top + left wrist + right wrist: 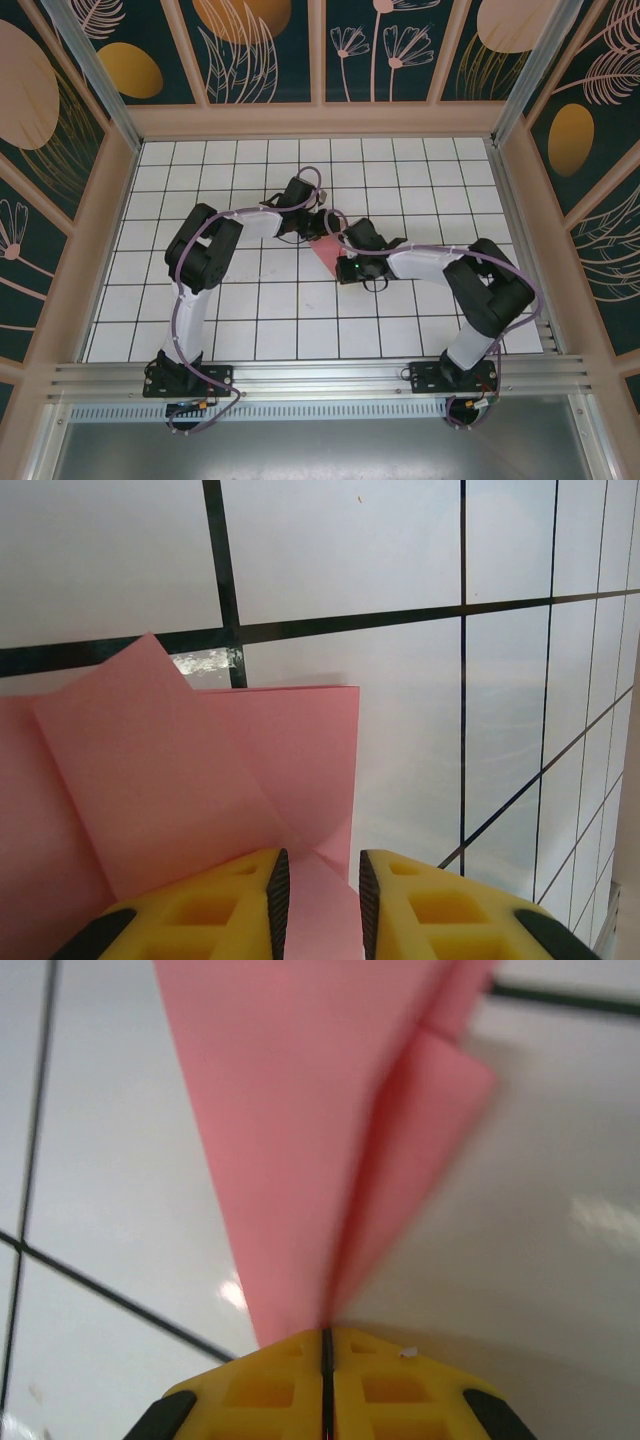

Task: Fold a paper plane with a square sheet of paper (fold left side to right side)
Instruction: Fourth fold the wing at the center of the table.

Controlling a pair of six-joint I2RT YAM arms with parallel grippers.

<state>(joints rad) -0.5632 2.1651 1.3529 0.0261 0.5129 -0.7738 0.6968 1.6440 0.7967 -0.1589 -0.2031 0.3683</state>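
At the middle of the gridded worktop [250, 320], the square sheet of paper [325, 250] is seen partly folded, with overlapping flaps, between the two pincers. A narrow end of it is at the right pincer [327, 1335], whose fingers are just starting to open. The left pincer [320, 865] is set over the opposite edge, narrowly parted, with pink visible through the gap.

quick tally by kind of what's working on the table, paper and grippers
pink paper, partly folded: 1
grippers: 2, the left gripper and the right gripper
total: 3
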